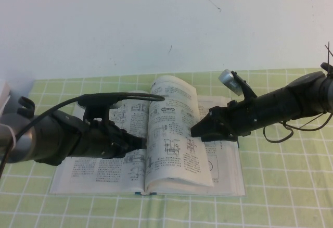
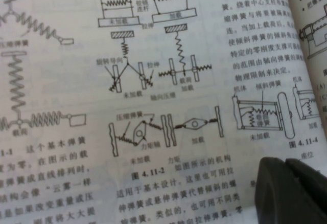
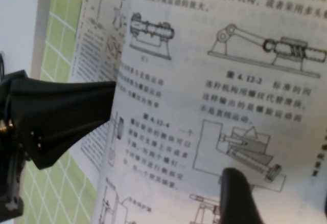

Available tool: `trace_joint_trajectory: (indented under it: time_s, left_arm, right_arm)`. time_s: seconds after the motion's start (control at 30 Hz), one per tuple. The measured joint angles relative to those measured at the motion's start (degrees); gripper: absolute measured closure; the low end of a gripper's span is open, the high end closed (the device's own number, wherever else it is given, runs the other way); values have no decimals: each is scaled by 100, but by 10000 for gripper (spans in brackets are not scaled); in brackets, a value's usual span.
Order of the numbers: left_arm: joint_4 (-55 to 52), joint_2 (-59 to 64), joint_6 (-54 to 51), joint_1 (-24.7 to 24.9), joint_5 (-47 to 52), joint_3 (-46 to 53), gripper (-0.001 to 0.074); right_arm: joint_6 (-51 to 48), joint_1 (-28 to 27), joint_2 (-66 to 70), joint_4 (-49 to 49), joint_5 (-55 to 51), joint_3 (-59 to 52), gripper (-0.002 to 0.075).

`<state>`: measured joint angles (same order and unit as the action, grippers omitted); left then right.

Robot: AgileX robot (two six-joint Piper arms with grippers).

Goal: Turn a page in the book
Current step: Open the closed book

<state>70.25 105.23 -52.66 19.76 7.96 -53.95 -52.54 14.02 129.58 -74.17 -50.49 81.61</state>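
Observation:
The book [image 1: 99,173] lies open on the green checked cloth. One page [image 1: 174,134] stands up curved from the spine, leaning over the right half. My left gripper [image 1: 141,142] is shut and empty, its tip resting on the left-hand page beside the spine; in the left wrist view [image 2: 294,193] its fingers touch over printed text. My right gripper [image 1: 193,131] is at the raised page's right face. In the right wrist view [image 3: 281,203] its fingers stand apart in front of the page [image 3: 214,81], one finger [image 3: 237,198] against the paper. The left gripper [image 3: 61,116] shows behind the page's edge.
The green checked cloth [image 1: 281,176] covers the table around the book. A white wall [image 1: 156,25] rises behind it. A white object [image 1: 4,95] sits at the far left edge. The left arm's cable [image 1: 125,97] arcs above the book.

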Motion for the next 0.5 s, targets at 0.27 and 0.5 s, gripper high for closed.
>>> trace_joint_trajectory:
  time_s: [0.27,0.5]
  left_arm:
    - [133,4,0,0,0,0,737]
    - [233,4,-25,0,13,0,737]
  right_arm:
    - [-126,0,95,-232,11,0,248]
    - [-643,0,280,-1048,-440,12,151]
